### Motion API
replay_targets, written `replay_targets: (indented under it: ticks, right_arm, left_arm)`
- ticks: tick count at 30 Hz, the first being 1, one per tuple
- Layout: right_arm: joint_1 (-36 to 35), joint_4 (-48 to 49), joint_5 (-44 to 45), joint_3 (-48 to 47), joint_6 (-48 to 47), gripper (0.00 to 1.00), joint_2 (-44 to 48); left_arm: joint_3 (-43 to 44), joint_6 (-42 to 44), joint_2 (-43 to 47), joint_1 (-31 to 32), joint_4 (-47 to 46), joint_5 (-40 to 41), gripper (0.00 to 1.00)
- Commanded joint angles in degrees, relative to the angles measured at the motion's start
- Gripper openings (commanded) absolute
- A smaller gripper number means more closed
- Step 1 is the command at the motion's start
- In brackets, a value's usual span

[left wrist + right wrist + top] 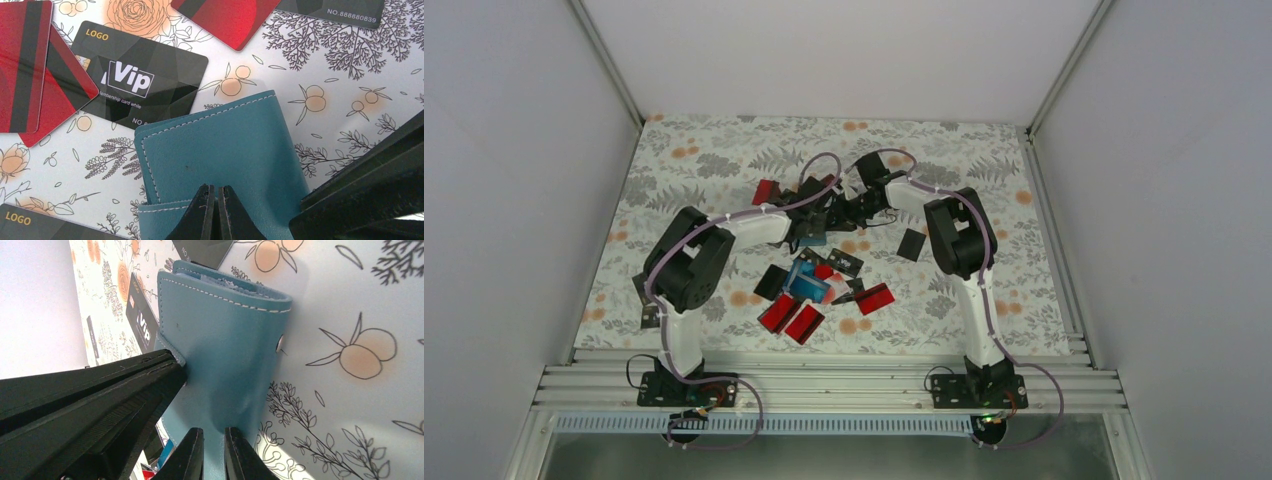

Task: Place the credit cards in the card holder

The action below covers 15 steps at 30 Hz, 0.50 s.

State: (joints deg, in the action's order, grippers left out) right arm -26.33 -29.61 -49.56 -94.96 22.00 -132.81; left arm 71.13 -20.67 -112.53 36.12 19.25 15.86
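Found the card holder (225,145) on the worktop (704,160), near the middle, a little toward the far edge. Saw the left tool (216,210) fully clenched, tips at the holder's flap; could not tell whether grasping it. Saw the right tool (212,455) nearly closed, grasping the holder's edge. Noted credit cards (776,312) scattered around, mostly nearer the front edge.

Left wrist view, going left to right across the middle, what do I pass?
Red cards → Vip card → card holder → right pincer
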Motion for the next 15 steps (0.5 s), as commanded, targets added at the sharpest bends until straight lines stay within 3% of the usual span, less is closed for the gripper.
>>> replay_targets:
  ticks: [1, 8, 15]
  right_arm:
    - [0.0, -0.5, 1.7, -1.7, -0.2, 0.13, -2.4]
    - [0.0, -1.0, 1.9, -2.3, -0.1, 0.13, -2.3]
    - [0.0, -1.4, 2.2, -2.8, -0.2, 0.13, -2.2]
  left_arm:
    - [-6.3, -1.6, -2.9, 0.8, 7.7, -6.7, 0.02]
    - [-6.5, -3.5, -4.8, 1.7, 6.5, -6.7, 0.02]
    - [-13.2, -10.7, -4.1, 3.2, 3.9, -3.9, 0.02]
